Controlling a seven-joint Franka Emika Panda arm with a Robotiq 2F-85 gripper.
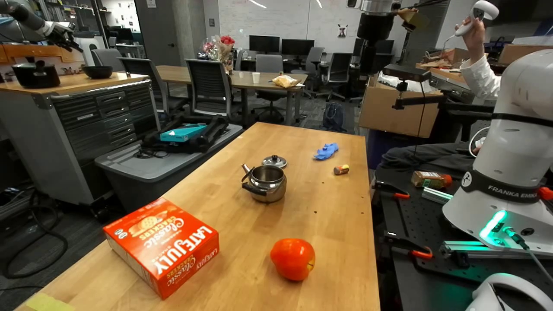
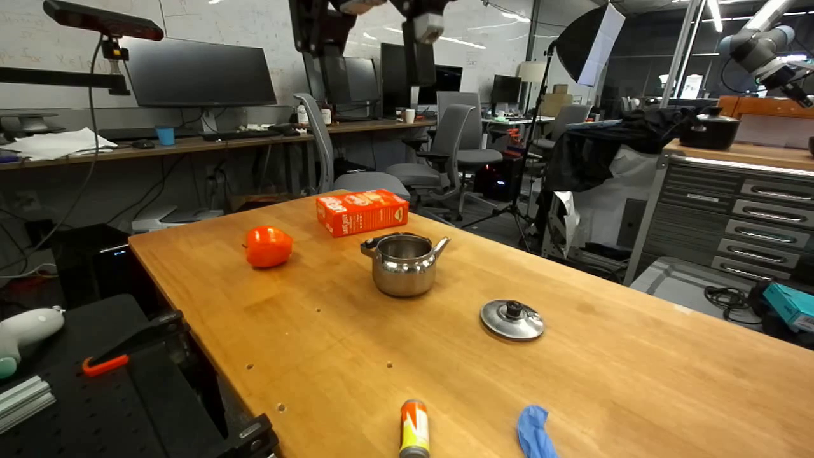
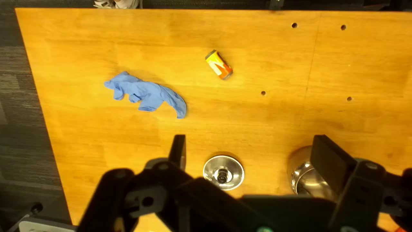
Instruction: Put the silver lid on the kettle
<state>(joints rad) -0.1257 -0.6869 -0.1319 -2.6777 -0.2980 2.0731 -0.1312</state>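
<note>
The silver lid lies flat on the wooden table with its black knob up. It shows in an exterior view and in the wrist view. The kettle stands upright and uncovered beside the lid, its dark handle folded down to one side; it also shows in an exterior view. In the wrist view the kettle is partly hidden by the right finger. My gripper is wide open and empty, high above the table. In the wrist view the lid appears between the fingers.
A red-orange fruit and a red cracker box lie on the kettle's far side from the lid. A blue glove and a small battery-like cylinder lie on the table. The table's edge shows at the left.
</note>
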